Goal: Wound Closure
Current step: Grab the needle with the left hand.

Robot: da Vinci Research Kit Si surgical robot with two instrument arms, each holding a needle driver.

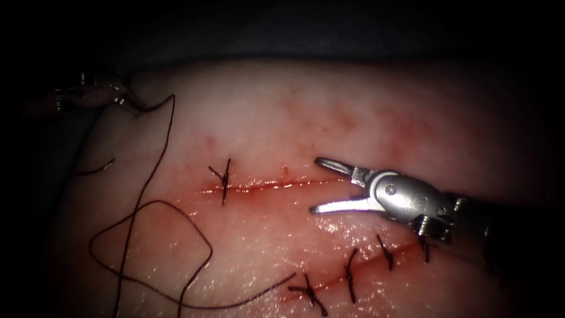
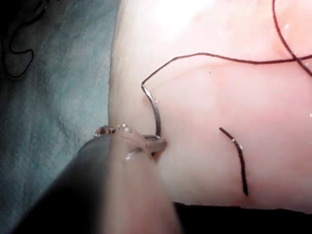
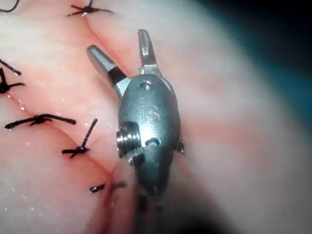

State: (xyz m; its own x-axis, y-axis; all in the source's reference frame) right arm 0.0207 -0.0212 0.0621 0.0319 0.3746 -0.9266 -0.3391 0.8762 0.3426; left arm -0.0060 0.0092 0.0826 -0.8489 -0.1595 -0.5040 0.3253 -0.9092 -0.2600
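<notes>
At the tissue's (image 1: 365, 106) far edge, toward ten o'clock from the cut (image 1: 271, 185), the curved needle (image 2: 155, 111) sits clamped near its middle in the left tool (image 1: 120, 97), out of the tissue as far as I can see. Its dark thread (image 1: 154, 203) trails down in loose loops left of the cut. The cut carries one knotted stitch (image 1: 224, 179) and gapes toward three o'clock, wet with red fluid. The right tool (image 1: 332, 187) hovers there with jaws spread, holding nothing. I'd judge the slack loops could snag or tangle if the thread gets pulled carelessly.
</notes>
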